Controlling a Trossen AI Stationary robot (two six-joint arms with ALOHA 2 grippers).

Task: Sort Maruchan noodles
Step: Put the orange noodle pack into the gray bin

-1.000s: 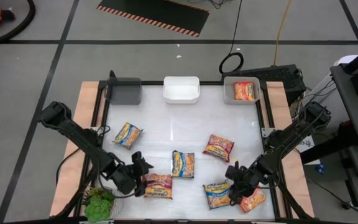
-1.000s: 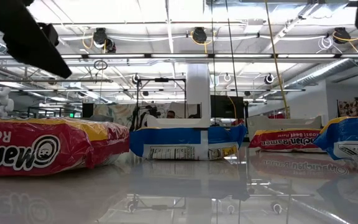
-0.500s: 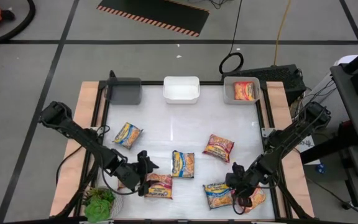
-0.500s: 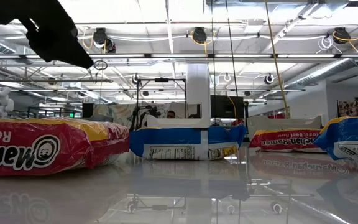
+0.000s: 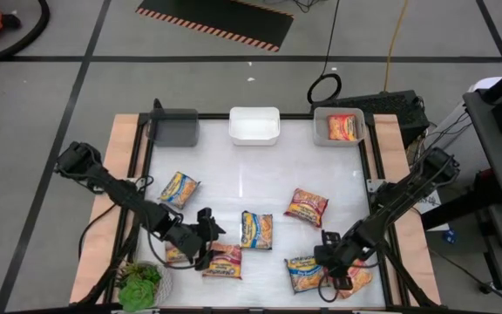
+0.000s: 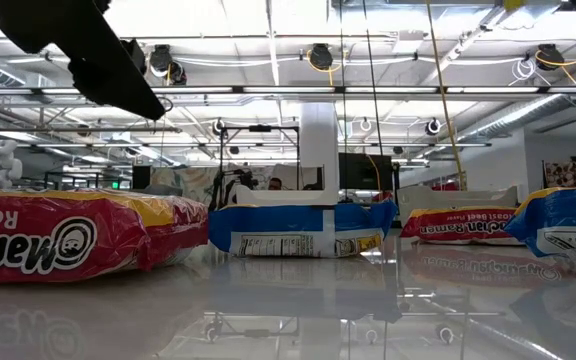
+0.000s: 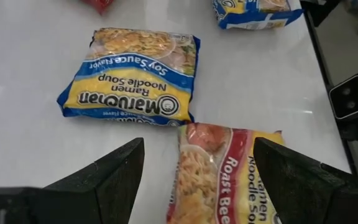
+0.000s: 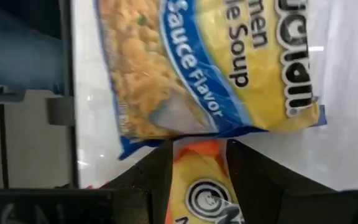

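Several Maruchan noodle packets lie flat on the white table. My left gripper (image 5: 209,244) hangs open above a red Roast Beef packet (image 7: 219,171) at the near left, one finger on each side of it. A blue-and-yellow packet (image 7: 132,78) lies just beyond. At the near right my right gripper (image 5: 338,274) stands open low over an orange packet (image 8: 199,186), whose end shows between the fingers. Another blue-and-yellow packet (image 8: 216,68) lies beside it. A red packet (image 5: 307,206) and a yellow one (image 5: 179,187) lie farther in. My right gripper points steeply down with a finger on either side of the orange packet's end (image 8: 197,158), the packet flat on the table; I cannot tell whether the fingers touch it.
Three bins stand along the far edge: a grey one (image 5: 174,128), a white one (image 5: 254,125) and a grey one (image 5: 329,118) holding an orange packet (image 5: 342,127). A green plant (image 5: 139,283) sits at the near left corner. Bare table lies in the middle far half.
My left gripper has swung toward the table's right, coming over the red packet, and has turned a little. My right gripper has rolled about its own axis and sunk slightly over the orange packet. No packet has moved.
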